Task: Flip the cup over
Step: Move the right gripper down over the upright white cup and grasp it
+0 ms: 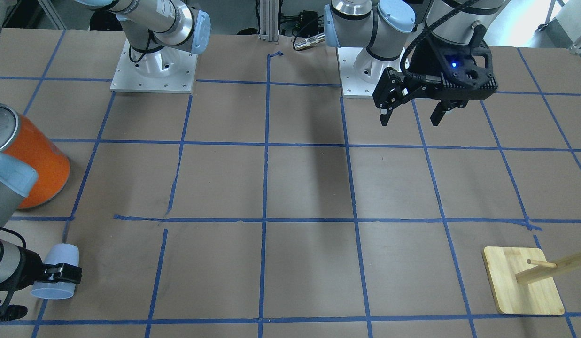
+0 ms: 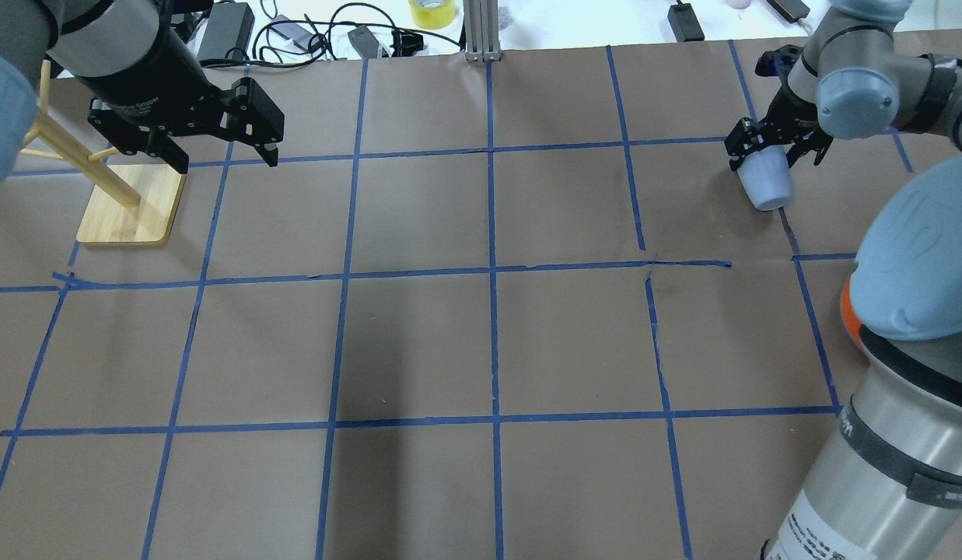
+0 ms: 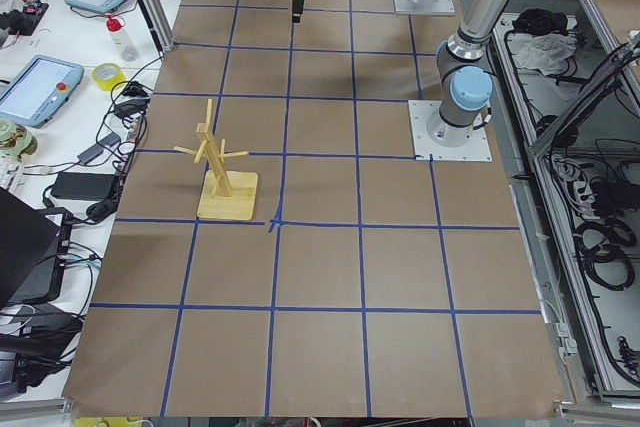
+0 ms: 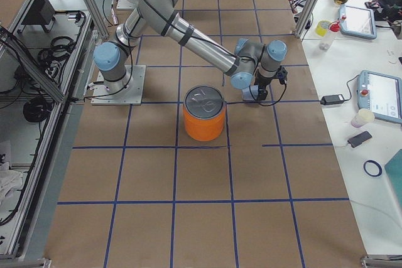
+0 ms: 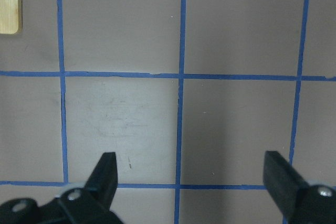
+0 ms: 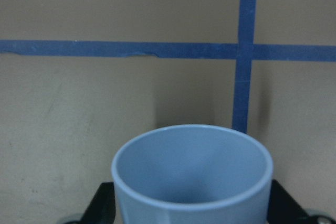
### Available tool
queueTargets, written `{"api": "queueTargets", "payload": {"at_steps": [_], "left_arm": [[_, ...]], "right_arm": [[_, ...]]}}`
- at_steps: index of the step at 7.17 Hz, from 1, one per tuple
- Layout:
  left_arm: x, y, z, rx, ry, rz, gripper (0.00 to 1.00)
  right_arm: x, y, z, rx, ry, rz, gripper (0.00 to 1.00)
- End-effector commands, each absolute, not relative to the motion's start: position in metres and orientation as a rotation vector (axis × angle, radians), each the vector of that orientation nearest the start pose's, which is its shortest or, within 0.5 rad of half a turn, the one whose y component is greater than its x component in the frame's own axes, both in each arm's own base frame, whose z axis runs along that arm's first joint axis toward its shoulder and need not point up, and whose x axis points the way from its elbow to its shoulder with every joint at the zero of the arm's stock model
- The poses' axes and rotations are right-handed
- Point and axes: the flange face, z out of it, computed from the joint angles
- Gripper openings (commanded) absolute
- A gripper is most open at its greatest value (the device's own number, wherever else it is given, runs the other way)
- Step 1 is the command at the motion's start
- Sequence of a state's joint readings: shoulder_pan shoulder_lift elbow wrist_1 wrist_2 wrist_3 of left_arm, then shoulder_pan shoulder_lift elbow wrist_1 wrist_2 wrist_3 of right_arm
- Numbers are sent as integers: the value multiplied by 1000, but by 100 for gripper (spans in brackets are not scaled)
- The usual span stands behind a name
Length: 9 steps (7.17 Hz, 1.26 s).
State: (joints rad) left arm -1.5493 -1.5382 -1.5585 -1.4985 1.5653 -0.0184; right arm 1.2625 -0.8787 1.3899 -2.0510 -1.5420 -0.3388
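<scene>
The small pale blue cup (image 1: 55,281) is between the fingers of my right gripper (image 1: 67,273), which is open around it at the table's far right, just above the paper. The cup lies on its side on the table. It also shows in the overhead view (image 2: 767,187). The right wrist view looks into its open mouth (image 6: 191,174), with dark fingers (image 6: 100,205) on both sides. My left gripper (image 1: 410,116) is open and empty, hanging above the table's left side, far from the cup. It also shows in the overhead view (image 2: 220,155) and in the left wrist view (image 5: 191,177).
A large orange can with a silver lid (image 1: 36,159) stands near the right arm, close to the cup. A wooden peg rack on a square base (image 1: 520,281) stands at the left, beside the left gripper (image 2: 131,206). Blue tape lines grid the brown paper.
</scene>
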Motion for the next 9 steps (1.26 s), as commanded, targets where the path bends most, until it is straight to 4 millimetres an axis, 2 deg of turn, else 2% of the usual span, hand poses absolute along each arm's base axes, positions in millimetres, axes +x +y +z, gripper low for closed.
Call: {"api": "queueTargets", "payload": {"at_steps": [1, 3, 4, 5, 6, 8, 9], "left_arm": [[-123, -491, 517, -62, 3140, -181, 100], [-123, -491, 517, -62, 3140, -181, 100], [-123, -492, 517, -62, 3142, -183, 100], [-123, -491, 518, -62, 3140, -186, 100], [-123, -492, 518, -62, 3141, -186, 100], [-123, -492, 516, -62, 3142, -181, 100], [-123, -492, 516, -62, 3142, -181, 100]], "right_arm": [[-86, -719, 191, -49, 3102, 30, 81], [-80, -720, 200, -59, 3104, 16, 63], [-71, -719, 213, -75, 3078, -9, 63], [-45, -717, 232, -147, 3036, -26, 63], [2, -715, 247, -268, 3004, -47, 63], [138, -700, 267, -536, 2972, -72, 63], [196, -685, 266, -649, 2948, -60, 63]]}}
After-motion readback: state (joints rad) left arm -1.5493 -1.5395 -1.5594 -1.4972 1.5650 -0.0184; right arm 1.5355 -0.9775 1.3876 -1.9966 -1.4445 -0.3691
